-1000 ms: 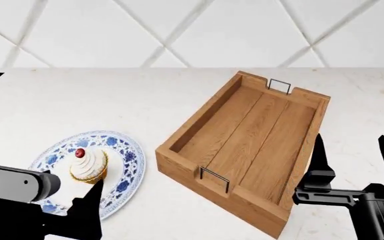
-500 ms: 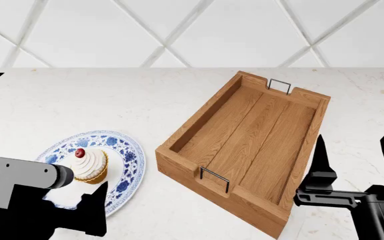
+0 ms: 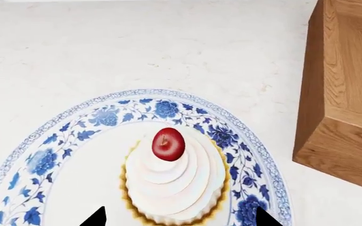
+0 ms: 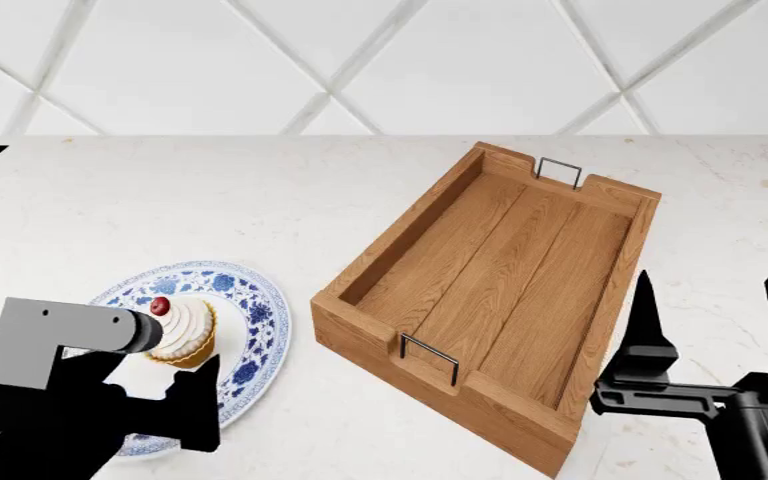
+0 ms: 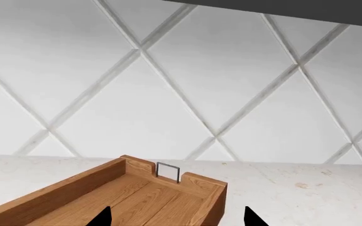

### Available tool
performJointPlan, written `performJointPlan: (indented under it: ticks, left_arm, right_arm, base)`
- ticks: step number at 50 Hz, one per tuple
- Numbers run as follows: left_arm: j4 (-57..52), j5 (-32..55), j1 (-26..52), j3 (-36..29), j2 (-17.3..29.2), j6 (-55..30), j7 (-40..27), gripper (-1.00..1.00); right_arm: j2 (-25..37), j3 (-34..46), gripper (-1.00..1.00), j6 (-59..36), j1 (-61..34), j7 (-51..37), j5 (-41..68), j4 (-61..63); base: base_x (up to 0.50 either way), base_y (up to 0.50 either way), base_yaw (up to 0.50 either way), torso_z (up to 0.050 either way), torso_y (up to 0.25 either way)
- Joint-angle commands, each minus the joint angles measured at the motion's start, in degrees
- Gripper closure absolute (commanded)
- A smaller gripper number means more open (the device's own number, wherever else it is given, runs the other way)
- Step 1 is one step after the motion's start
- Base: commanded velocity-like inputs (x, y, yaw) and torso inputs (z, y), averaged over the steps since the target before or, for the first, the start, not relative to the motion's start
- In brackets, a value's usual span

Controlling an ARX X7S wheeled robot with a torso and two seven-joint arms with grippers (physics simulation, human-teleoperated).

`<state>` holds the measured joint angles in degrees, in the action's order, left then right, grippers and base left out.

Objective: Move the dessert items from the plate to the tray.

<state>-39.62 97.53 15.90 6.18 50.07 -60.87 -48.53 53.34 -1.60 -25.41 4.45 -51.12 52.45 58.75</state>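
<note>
A cupcake (image 4: 184, 330) with white swirled frosting and a red cherry stands on a blue-and-white plate (image 4: 253, 325) at the left of the counter. In the left wrist view the cupcake (image 3: 171, 181) fills the middle of the plate (image 3: 99, 117). My left gripper (image 3: 179, 219) is open, with a fingertip on each side of the cupcake's base and not touching it. The brown wooden tray (image 4: 398, 235) lies empty right of the plate. My right gripper (image 4: 715, 325) is open and empty beside the tray's near right corner. The ice cream cone is out of view.
The tray has a wire handle at its far end (image 4: 559, 170) and one at its near end (image 4: 430, 358). Its corner shows in the left wrist view (image 3: 344, 94), close to the plate. A white diamond-tiled wall (image 4: 384, 60) backs the marble counter (image 4: 157, 200).
My left arm has moved forward over the near side of the plate, closer to the cupcake. The right arm, the tray and the cupcake have stayed almost still.
</note>
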Motion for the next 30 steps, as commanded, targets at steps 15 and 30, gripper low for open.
performJointPlan:
  ticks: [15, 30]
  left_arm:
    - [4.3, -5.2, 2.8, -4.5, -2.4, -0.7, 2.3, -1.00]
    - [5.5, -7.0, 3.4, -5.6, -3.0, -0.6, 3.2, -1.00]
  right_arm:
    - [1.2, 1.2, -1.00, 2.2, 0.9, -0.6, -0.8, -0.7]
    - [2.1, 1.5, -1.00, 2.9, 1.0, -1.3, -0.5, -0.5]
  base:
    - [0.00, 0.00, 0.00, 0.000, 0.000]
    - [0.00, 0.00, 0.00, 0.000, 0.000]
